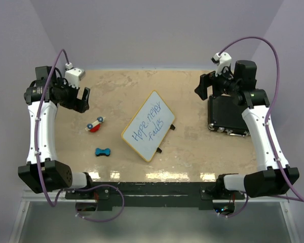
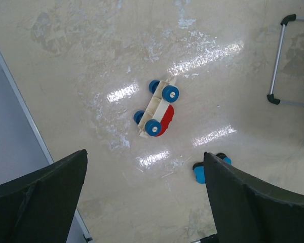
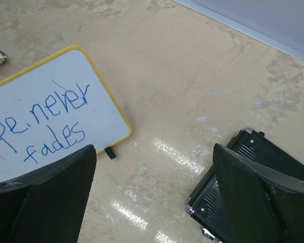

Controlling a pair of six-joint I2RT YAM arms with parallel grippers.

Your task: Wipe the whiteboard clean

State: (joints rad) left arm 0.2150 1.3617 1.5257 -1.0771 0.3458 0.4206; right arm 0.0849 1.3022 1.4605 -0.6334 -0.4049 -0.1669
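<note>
The whiteboard [image 1: 148,126] stands tilted on a wire stand in the middle of the table, turned at an angle, with a yellow frame, black tabs on its right edge and blue handwriting "Hope never fades". It also shows in the right wrist view [image 3: 45,119]. My left gripper [image 1: 80,100] is open and empty, held above the table's left side, left of the board. My right gripper [image 1: 204,87] is open and empty, held above the table right of the board, next to the black case.
A black case [image 1: 226,115] lies at the right, also in the right wrist view [image 3: 258,187]. A small white, red and blue toy car [image 1: 95,124] [image 2: 158,108] and a blue bone-shaped piece [image 1: 103,151] [image 2: 202,169] lie left of the board.
</note>
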